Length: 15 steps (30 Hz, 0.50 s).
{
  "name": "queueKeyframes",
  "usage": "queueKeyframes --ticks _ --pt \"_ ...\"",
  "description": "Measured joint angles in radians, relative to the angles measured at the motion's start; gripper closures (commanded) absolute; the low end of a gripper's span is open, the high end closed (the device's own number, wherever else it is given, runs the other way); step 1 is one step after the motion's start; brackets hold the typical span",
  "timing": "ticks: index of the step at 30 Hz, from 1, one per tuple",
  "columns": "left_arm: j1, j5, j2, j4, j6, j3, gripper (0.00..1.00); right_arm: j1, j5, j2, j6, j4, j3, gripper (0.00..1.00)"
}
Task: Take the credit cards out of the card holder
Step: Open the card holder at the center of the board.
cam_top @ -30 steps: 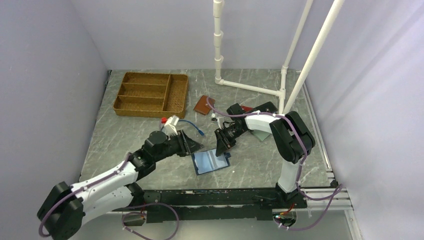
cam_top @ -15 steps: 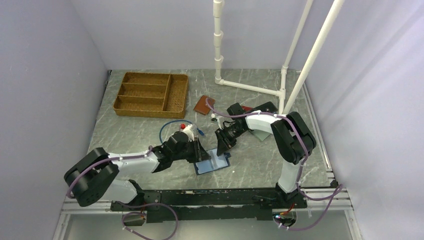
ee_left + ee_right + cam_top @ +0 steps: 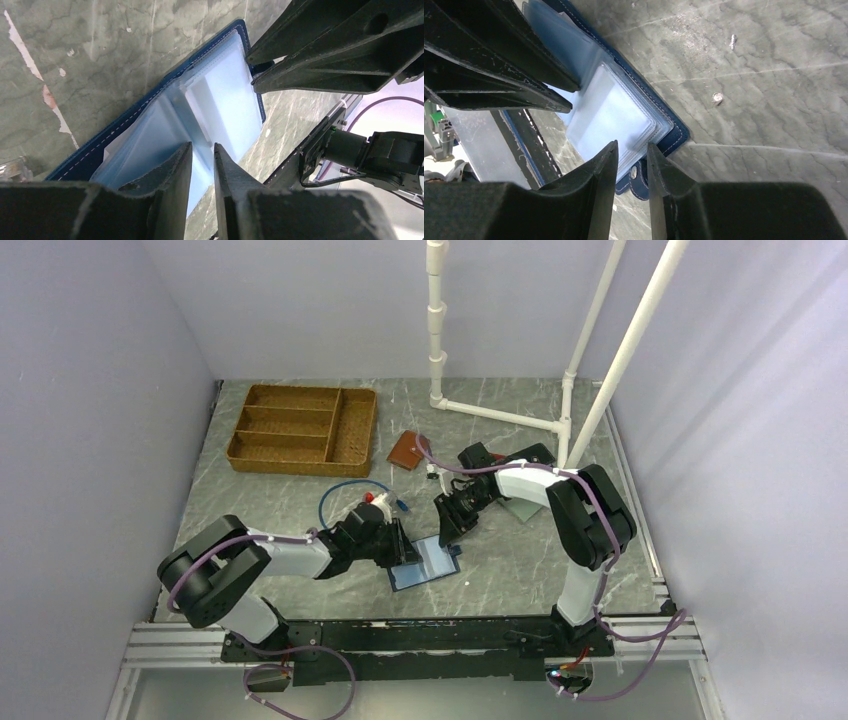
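The card holder (image 3: 428, 562), a navy bifold wallet, lies open on the table with its pale blue clear sleeves facing up. Pale credit cards (image 3: 610, 114) show through the stacked sleeves (image 3: 225, 102). My left gripper (image 3: 400, 544) comes in low from the left, its tips (image 3: 202, 147) just over the left half's sleeves, jaws a narrow gap apart with nothing between them. My right gripper (image 3: 447, 525) stands at the far right corner, above the sleeve edge and the snap tab (image 3: 638, 175). Its tips (image 3: 631, 146) are also slightly apart and empty.
A wicker divided tray (image 3: 302, 428) sits at the back left. A tan-brown wallet (image 3: 407, 450) and a red wallet (image 3: 493, 455) lie behind the right arm. White pipe frame (image 3: 500, 415) stands at the back. A flat pale grey piece (image 3: 520, 508) lies under the right forearm.
My left arm has folded in and dropped low, bringing its gripper down and right to the wallet's left half. The right gripper has hardly shifted.
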Motion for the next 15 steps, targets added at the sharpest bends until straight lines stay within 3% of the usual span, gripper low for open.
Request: queueKeyframes --ticks 15 --pt "0.005 0.018 0.018 0.026 -0.019 0.0 0.71 0.007 -0.036 0.0 0.0 0.0 0.0 0.74"
